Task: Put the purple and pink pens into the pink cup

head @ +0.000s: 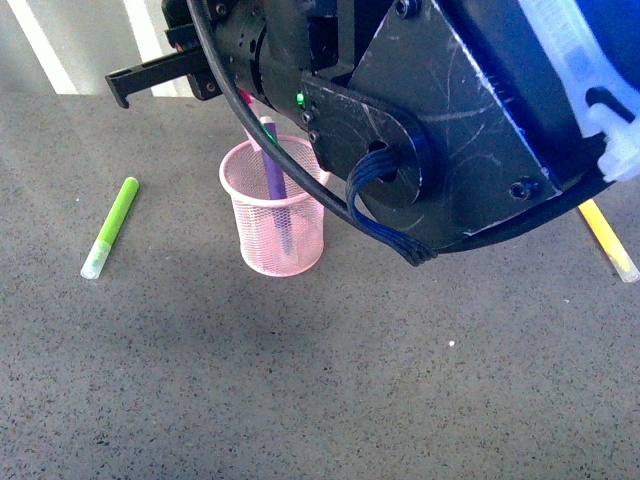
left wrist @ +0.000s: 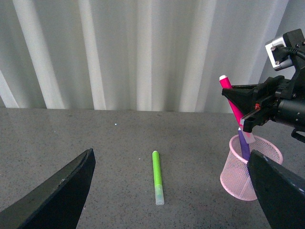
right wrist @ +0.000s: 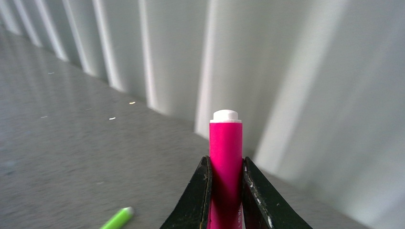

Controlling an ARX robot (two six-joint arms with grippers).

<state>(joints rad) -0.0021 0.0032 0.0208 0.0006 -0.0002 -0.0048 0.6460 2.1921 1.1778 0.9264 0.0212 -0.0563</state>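
your right arm is showing a scuffed black housing; a green light is glowing, a blue cable bundle and black cable are looping outside, dark screws are showing.

The cup was pale pink mesh; the purple pen dark; the magenta pen white-tipped; the marker lime green, its cap seemingly clear; tabletop speckled grey

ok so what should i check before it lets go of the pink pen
1. Right gripper shut on pink pen: ok.
2. Purple pen already in pink cup: ok.
3. Pink pen upright: not ok, tilted.
4. Its lower end inside the rim: cannot tell, gripper hides it.
5. Left gripper open, away from cup: ok.
6. Green marker apart from cup: ok.
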